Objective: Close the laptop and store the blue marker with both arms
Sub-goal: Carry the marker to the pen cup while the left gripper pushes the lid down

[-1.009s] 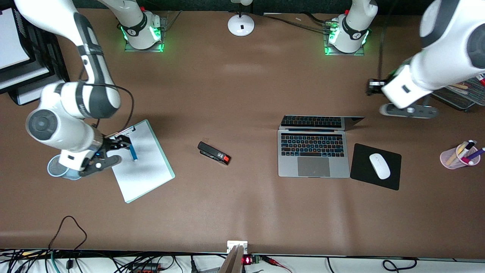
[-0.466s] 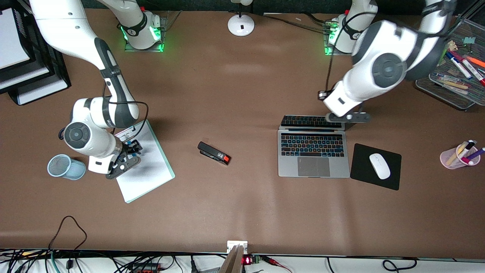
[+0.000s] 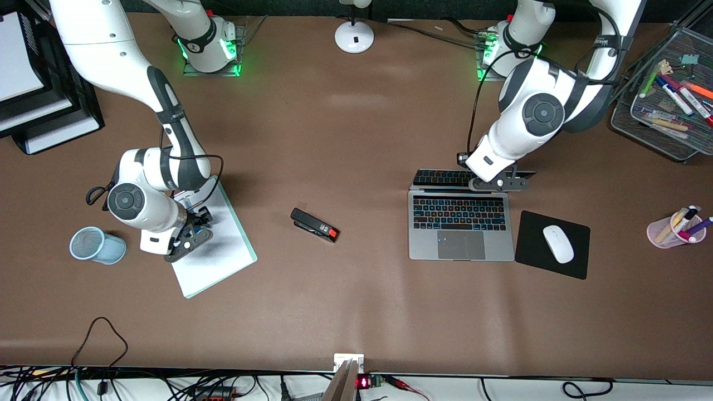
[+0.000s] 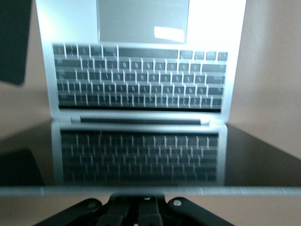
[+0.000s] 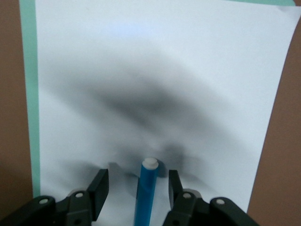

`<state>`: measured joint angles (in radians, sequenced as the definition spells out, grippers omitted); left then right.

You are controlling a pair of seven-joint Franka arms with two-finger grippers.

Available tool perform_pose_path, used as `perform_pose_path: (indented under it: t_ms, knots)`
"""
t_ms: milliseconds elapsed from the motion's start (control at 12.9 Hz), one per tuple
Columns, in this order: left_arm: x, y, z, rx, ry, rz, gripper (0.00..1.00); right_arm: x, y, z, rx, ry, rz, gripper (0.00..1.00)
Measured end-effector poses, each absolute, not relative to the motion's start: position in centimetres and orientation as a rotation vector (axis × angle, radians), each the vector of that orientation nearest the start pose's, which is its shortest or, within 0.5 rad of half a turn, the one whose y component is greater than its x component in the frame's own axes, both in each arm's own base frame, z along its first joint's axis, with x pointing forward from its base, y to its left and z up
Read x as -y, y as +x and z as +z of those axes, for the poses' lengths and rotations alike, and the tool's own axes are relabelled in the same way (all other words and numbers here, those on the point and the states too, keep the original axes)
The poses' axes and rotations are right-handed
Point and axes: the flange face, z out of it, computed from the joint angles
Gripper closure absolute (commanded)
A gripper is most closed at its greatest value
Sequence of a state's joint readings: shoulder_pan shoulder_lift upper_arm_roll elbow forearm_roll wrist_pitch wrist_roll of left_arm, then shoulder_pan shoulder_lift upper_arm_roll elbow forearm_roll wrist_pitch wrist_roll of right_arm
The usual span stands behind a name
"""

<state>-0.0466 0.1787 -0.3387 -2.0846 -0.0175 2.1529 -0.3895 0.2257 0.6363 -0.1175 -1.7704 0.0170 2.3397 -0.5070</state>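
You have a brown bench (image 3: 345, 128) under even light, a white strip with tangled cables (image 3: 167, 387) along its near edge, black trays (image 3: 33, 117) at one corner.

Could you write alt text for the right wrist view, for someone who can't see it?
The right gripper hangs open over a blue marker lying on the white paper of a green-edged clipboard, one finger on each side.
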Motion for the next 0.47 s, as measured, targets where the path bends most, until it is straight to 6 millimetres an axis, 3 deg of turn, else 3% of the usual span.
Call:
perform_pose_path:
  t_ms: [155,466]
  knots:
    - [20.9,53.2,33.2,-0.054,-3.137,0.062,1.00,-7.5,65.0,19.0,0.976,-3.035,0.109,0.52]
    - [20.9,55.5,33.1,-0.063,-3.157,-0.030,1.00,-7.3,65.0,18.5,0.975,-3.037,0.103,0.88]
